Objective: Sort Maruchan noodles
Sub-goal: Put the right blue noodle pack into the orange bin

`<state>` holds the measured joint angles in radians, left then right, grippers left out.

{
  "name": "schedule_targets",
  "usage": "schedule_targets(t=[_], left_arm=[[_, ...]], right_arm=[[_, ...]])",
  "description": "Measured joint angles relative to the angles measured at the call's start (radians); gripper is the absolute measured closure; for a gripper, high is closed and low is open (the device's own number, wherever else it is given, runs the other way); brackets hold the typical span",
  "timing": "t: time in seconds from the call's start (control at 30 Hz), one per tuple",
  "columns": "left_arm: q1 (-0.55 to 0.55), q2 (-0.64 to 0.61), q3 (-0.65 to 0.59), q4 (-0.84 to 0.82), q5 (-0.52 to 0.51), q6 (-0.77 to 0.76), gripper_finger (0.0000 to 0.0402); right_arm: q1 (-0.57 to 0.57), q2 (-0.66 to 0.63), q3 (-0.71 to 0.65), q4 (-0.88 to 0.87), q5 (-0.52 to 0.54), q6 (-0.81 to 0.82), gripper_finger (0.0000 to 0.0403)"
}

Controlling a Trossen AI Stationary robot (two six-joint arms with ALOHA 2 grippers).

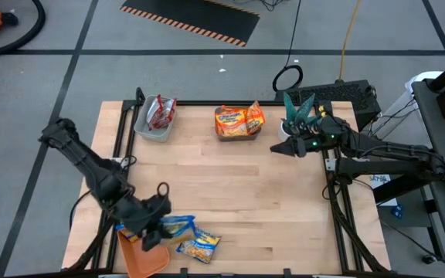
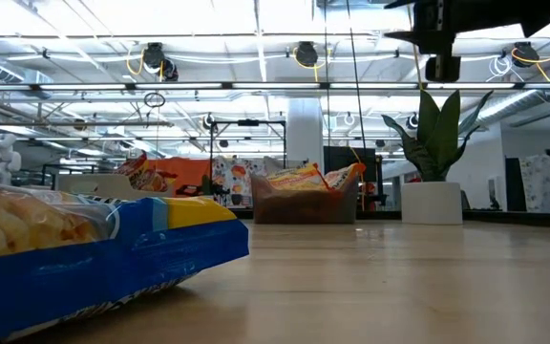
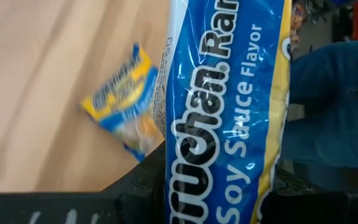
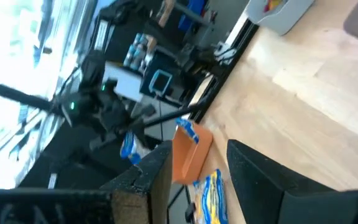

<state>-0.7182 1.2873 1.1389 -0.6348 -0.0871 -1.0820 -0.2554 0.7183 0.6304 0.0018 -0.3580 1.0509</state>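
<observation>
While the left gripper (image 1: 154, 225) clamps 1 blue packet (image 3: 229, 112) at 7 o'clock, the right gripper (image 1: 278, 148) hangs unclenched at 2 o'clock.

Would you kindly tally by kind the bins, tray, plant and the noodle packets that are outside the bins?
Blue-and-yellow crinkly plastic noodle packets: 2
Rectangular plastic bins: 2
Flat orange tray: 1
Potted green plant: 1
Total: 6

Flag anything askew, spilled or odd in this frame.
Nothing spilled or damaged. The orange tray overhangs the table's near edge. One blue packet lies loose beside it, while the left claw grips another. The right claw hangs open and empty.
</observation>
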Motion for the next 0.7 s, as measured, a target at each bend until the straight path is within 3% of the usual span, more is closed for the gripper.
schedule_targets(t=[0.37,0.7], left_arm=[[-0.238,0.0,0.0,-0.179,-0.024,-0.329,0.027],[-0.399,0.063,0.0,-0.333,-0.037,-0.582,0.027]], right_arm=[[0.025,0.0,0.0,0.035,0.134,0.115,0.0257],[0.126,0.001,0.0,0.039,0.37,0.142,0.0257]])
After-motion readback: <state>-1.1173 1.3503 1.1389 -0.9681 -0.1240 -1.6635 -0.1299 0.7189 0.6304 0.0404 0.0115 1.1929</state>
